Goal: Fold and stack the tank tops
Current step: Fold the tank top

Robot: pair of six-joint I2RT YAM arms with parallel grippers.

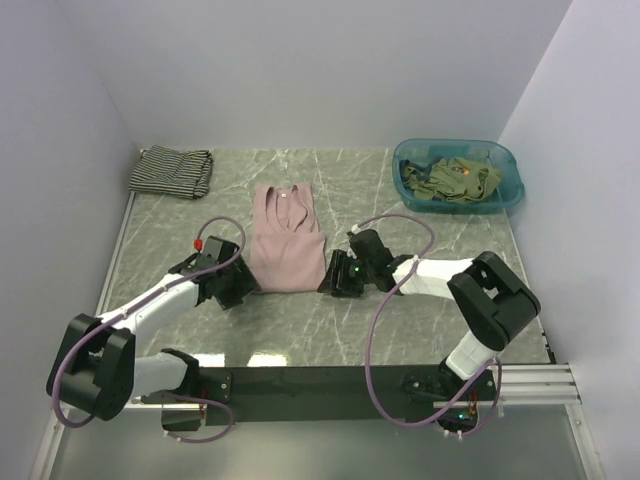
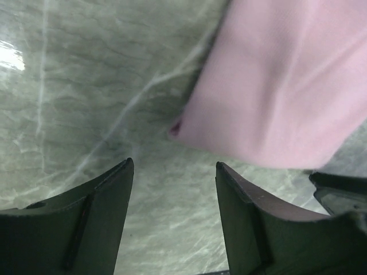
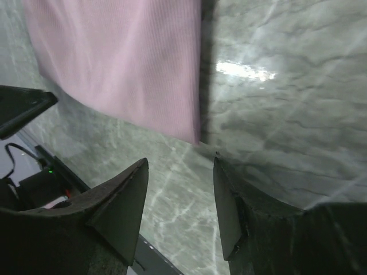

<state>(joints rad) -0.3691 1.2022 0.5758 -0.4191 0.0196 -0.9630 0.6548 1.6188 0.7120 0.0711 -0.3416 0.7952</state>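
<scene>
Folding pink tank top [image 1: 286,240]: my left tool [image 2: 173,162], right tool [image 3: 180,158] released, empty, beside hem corners; next, I reckon, pinch both corners, fold upward

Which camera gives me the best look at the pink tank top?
Top external: it shows the whole pink tank top lying flat, neckline at the far end. The wrist views each centre on one near hem corner: left wrist the left, right wrist the right.
</scene>
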